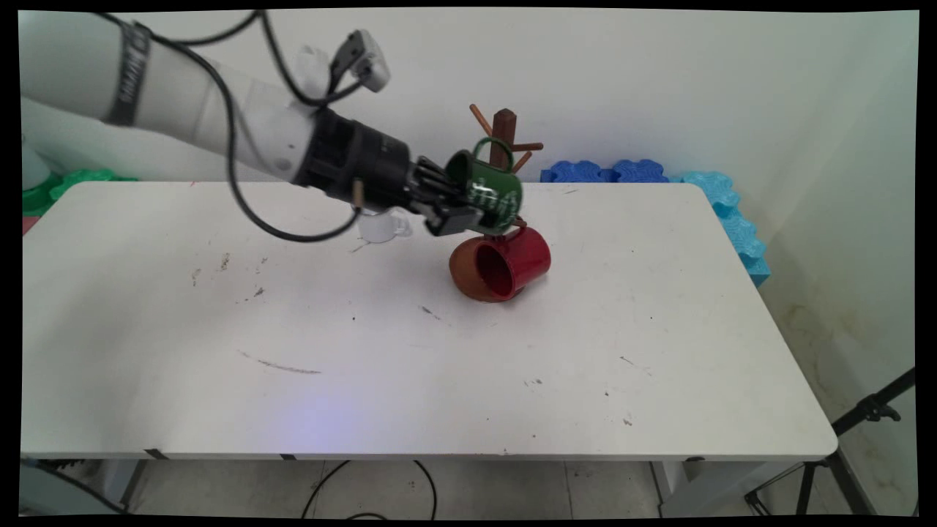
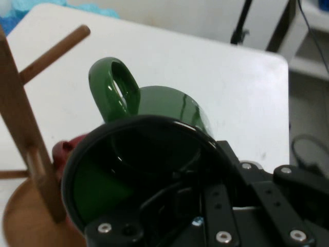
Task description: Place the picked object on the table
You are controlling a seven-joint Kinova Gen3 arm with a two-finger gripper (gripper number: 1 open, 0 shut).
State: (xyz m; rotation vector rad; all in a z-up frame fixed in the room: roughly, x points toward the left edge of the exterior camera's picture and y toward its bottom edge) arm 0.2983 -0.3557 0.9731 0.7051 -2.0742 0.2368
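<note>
My gripper (image 1: pixel 468 208) is shut on a green mug (image 1: pixel 489 189), pinching its rim, with the mug held on its side in the air. In the hand view the green mug (image 2: pixel 149 154) fills the middle, its dark mouth toward the camera and its handle (image 2: pixel 115 87) pointing up near a peg (image 2: pixel 54 51) of the wooden mug tree (image 2: pixel 23 139). The mug tree (image 1: pixel 504 135) stands just behind the mug. A red mug (image 1: pixel 512 263) hangs low on the tree over its round brown base (image 1: pixel 465 274), right below the green mug.
A white mug (image 1: pixel 381 225) stands on the table (image 1: pixel 366 351) behind my gripper, partly hidden by it. Blue foam blocks (image 1: pixel 644 174) line the table's far right edge, and green ones (image 1: pixel 73 181) lie at the far left. A black tripod (image 1: pixel 856 432) stands at the right.
</note>
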